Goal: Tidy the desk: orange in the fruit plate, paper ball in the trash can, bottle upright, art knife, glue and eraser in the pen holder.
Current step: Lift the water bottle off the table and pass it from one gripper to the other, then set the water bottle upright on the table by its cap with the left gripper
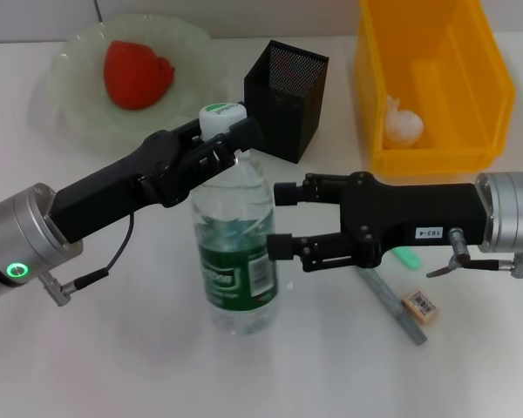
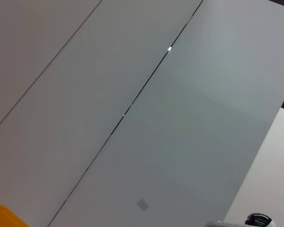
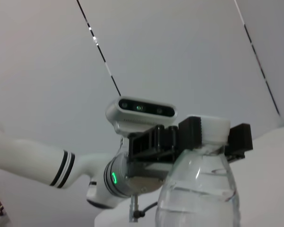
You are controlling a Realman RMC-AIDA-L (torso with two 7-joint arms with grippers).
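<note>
The clear bottle [image 1: 237, 252] with a green label stands upright mid-table. My left gripper [image 1: 229, 132] is shut on its white cap [image 1: 220, 112]; the right wrist view shows that gripper [image 3: 214, 137] clamping the bottle [image 3: 199, 189]. My right gripper [image 1: 280, 219] is open, its fingertips at the bottle's right side. The orange [image 1: 138, 74] lies in the fruit plate [image 1: 74, 109]. The paper ball [image 1: 403, 124] sits in the yellow trash can [image 1: 436, 52]. The eraser [image 1: 421, 306], a grey art knife [image 1: 394, 305] and a green glue [image 1: 408, 259], partly hidden, lie under my right arm.
The black mesh pen holder [image 1: 288, 87] stands just behind the bottle, between the plate and the bin. A corner of the yellow bin [image 2: 0, 215] shows in the left wrist view, which otherwise faces a grey wall.
</note>
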